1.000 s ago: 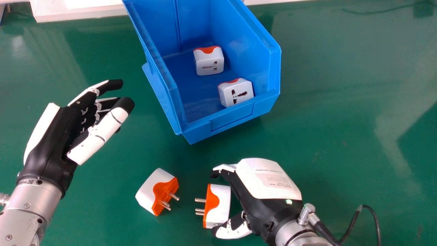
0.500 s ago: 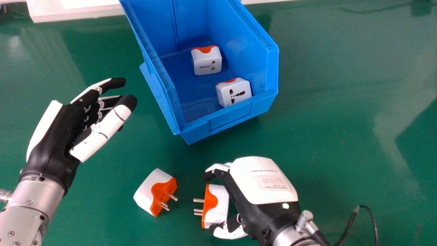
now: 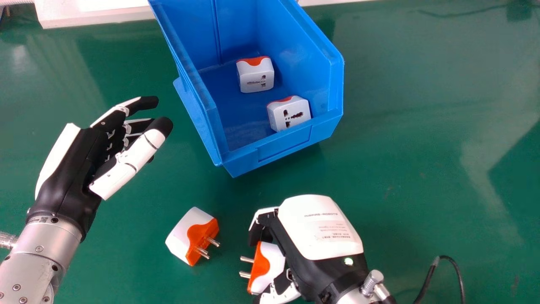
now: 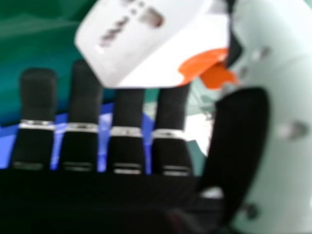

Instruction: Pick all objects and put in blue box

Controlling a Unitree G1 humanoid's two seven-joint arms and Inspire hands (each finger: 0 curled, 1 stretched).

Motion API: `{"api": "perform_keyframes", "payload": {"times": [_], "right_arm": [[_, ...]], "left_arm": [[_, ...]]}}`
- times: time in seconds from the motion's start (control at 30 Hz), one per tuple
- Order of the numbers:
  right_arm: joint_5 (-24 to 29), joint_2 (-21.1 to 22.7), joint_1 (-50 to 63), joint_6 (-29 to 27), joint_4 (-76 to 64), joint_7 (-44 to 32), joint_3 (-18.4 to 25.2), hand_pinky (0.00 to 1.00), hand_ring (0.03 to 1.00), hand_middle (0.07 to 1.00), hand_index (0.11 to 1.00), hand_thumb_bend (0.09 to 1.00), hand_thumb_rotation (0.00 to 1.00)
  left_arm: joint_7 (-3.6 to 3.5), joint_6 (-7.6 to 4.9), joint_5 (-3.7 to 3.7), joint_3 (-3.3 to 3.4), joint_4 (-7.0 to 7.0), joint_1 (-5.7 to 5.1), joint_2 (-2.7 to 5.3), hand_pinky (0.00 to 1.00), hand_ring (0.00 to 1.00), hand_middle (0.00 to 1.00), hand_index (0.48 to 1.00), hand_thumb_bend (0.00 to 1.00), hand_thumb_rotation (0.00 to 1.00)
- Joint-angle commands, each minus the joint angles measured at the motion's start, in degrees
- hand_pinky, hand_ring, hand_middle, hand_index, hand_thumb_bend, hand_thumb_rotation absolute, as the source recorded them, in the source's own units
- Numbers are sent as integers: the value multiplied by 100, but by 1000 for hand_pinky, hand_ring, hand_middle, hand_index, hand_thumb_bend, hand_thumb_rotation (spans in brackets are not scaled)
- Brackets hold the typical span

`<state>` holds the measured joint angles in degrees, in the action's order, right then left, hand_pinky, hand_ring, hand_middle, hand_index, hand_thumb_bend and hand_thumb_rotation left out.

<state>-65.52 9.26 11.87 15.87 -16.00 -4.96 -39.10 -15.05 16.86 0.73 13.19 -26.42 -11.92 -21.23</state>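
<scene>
We have the gripped adapter [image 3: 271, 265] clamped between fingers and thumb of our right hand [image 3: 322, 236], which partly covers it. Near it, a loose adapter [image 3: 185, 236] lies on the tabletop [image 3: 422, 169]. Our blue box [image 3: 280, 146], its far end cut off, holds a far adapter [image 3: 256, 78] and a near adapter [image 3: 291, 112]. Our left hand [image 3: 80, 160] is relaxed.

Bright, fairly even light fills the head view, laying pale reflections across the glossy green tabletop [image 3: 422, 169], with a dull glare patch at its far left. Soft shadow lies beside the open blue plastic box [image 3: 278, 148], whose inner floor is darker than its rim. In the right hand view, the white-and-orange plug adapter [image 4: 141, 48] looks bright, its orange still vivid.
</scene>
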Motion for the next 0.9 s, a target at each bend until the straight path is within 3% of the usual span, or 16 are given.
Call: {"api": "perform_keyframes", "payload": {"times": [0.0, 0.4, 0.87], "right_arm": [[-129, -106, 61, 139, -146, -108, -31, 352, 446, 545, 496, 507, 5], [-57, -87, 25, 93, -142, 51, 44, 342, 425, 527, 488, 511, 0], [-64, -104, 227, 194, -726, -69, 236, 331, 413, 522, 506, 511, 0]], "left_arm": [[16, -10, 5, 3, -201, 90, -51, 687, 732, 760, 844, 608, 706], [-9, -34, 7, 0, -179, 117, -73, 686, 731, 759, 845, 604, 708], [-44, -53, -37, 61, -201, 79, -87, 680, 730, 758, 845, 603, 709]]}}
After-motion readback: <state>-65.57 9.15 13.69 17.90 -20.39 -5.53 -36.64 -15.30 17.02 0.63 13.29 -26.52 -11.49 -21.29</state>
